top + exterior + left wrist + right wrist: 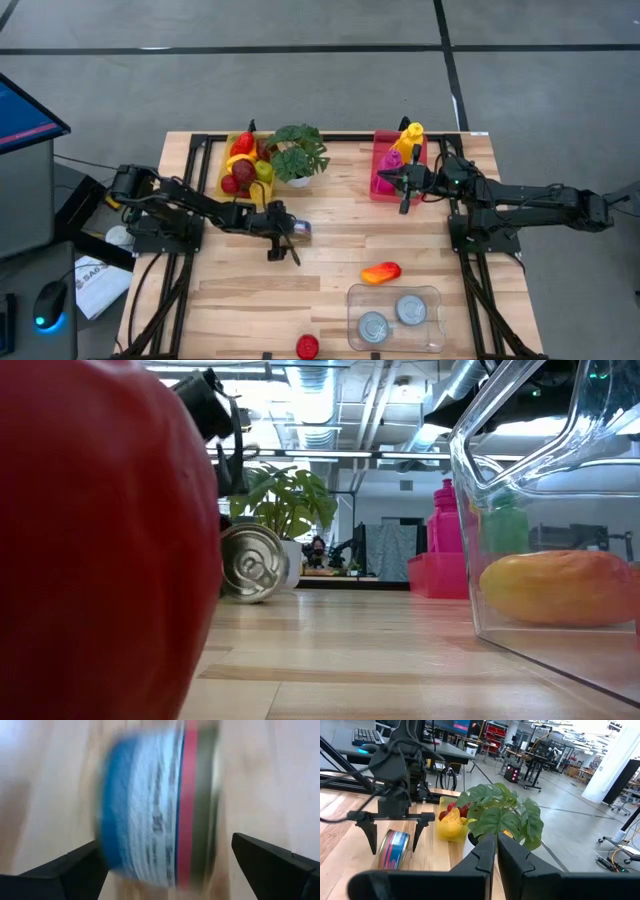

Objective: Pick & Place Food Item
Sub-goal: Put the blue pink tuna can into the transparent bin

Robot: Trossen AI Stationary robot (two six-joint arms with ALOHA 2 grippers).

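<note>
A food can with a blue, white and red label (150, 810) lies on its side on the wooden table (330, 250), left of the middle. My left gripper (165, 847) is open and tilted down over the can (302, 230), one finger on each side; I see no touch. The right wrist view shows the can (394, 850) between those fingers (417, 832). In the low view the can's (252, 563) metal end faces the camera. My right gripper (404, 190) is shut and empty, held level above the table by the pink bin (398, 165).
A clear container (395, 318) holding two cans sits near the front edge. An orange-red fruit (381, 272) lies behind it and a red item (307, 346) lies at the front edge. A yellow fruit bin (245, 165) and a potted plant (298, 155) stand at the back.
</note>
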